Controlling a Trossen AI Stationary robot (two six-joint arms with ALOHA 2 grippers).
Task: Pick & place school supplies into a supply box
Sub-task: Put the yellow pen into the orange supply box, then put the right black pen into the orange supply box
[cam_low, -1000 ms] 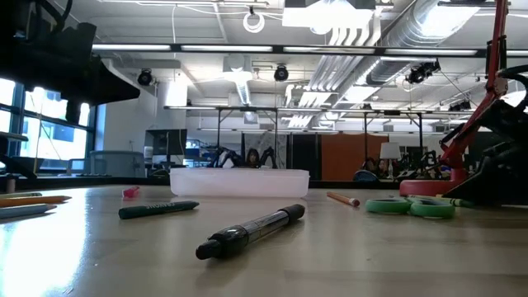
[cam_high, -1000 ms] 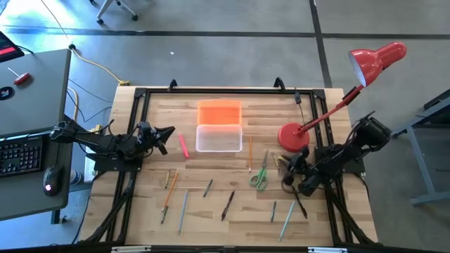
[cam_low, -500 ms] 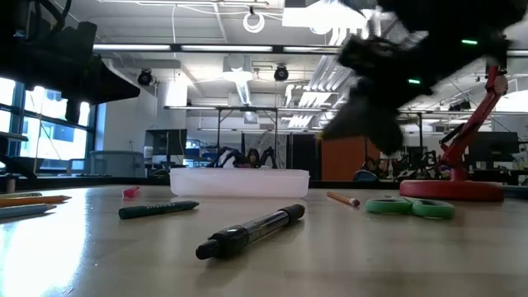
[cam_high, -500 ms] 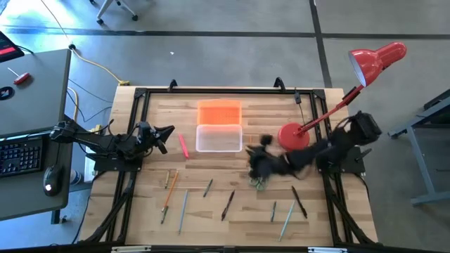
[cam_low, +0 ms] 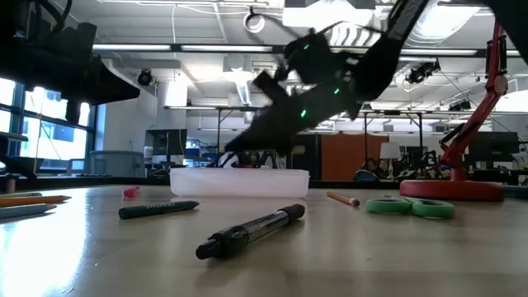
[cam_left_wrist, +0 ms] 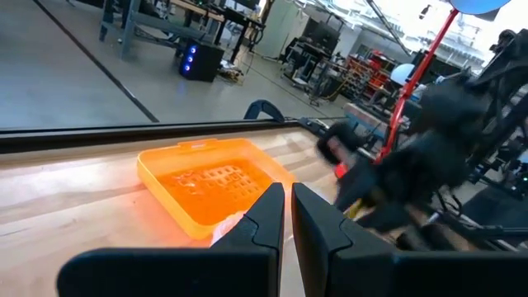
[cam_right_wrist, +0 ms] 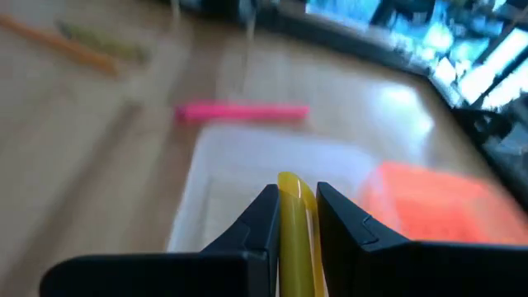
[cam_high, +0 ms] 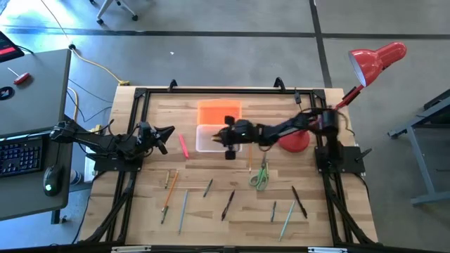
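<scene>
Currently mid-carry: right end effector (cam_right_wrist: 293, 216) clenched on yellow pencil (cam_right_wrist: 292, 227), over clear supply box (cam_high: 219, 138). Next, by judgement: lower, release inside.

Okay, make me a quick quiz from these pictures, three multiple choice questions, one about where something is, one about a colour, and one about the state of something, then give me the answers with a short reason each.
1. Where is the right gripper?
A. Over the clear supply box
B. Beside the scissors
C. Off the table

2. What colour is the thing held between the right gripper's jaws?
A. Pink
B. Yellow
C. Teal

3. How are the left gripper's jaws?
A. Wide open
B. Shut on the pink marker
C. Shut with nothing between them

Answers: 1 A, the high view shows the arm stretched over the box. 2 B, the right wrist view shows a yellow pencil clamped. 3 C, the left wrist view shows its fingers nearly touching, empty.
</scene>
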